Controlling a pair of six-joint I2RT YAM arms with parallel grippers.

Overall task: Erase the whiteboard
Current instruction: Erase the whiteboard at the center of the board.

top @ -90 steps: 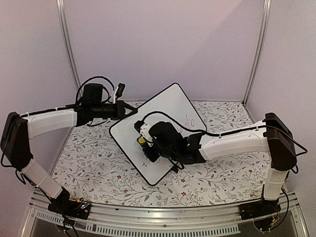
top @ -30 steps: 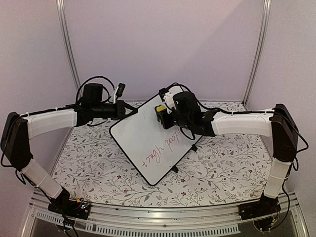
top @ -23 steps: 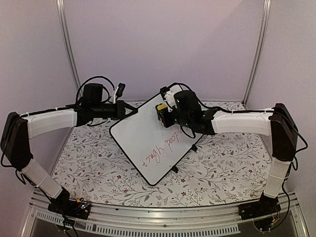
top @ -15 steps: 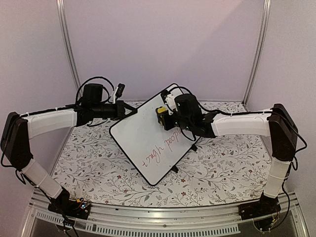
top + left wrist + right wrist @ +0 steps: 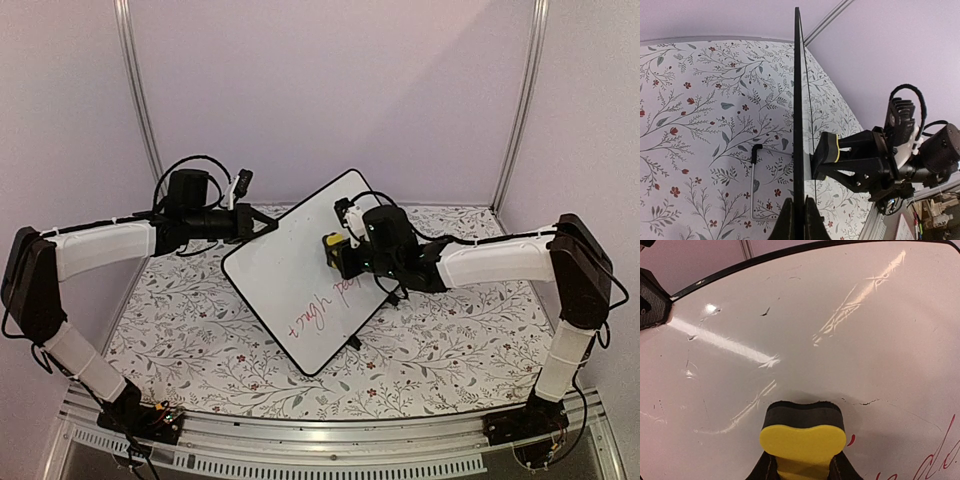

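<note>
Your left arm [image 5: 100, 245] rises from the near-left corner, folds at the elbow and runs its forearm level to the right. The left claw [image 5: 262, 226] is pinched narrow on the upper-left edge of the whiteboard [image 5: 285, 285]. In the left wrist view both fingertips [image 5: 787, 222] clamp the whiteboard [image 5: 798, 100] seen edge-on.

Your right arm [image 5: 500, 262] climbs from the near-right corner, and its forearm reaches left over the board. The right claw [image 5: 340, 252] grips an eraser [image 5: 330, 241] tightly, yellow back and dark pad, with the pad pressed on the board face near the board's middle. The right wrist view shows the eraser [image 5: 803, 432] flat against the whiteboard [image 5: 840, 315], between that claw's [image 5: 803, 472] fingers.

Count:
- two arms
- one whiteboard
- one eraser
- two black feet [image 5: 352, 343] on the board's right edge
- one wire leg [image 5: 755, 185] behind it

The whiteboard is at mid-worktop [image 5: 200, 340], turned diamond-wise, with corners pointing to the far and near edges. Red handwriting [image 5: 318, 305] runs along the board's right half, just below the eraser.
</note>
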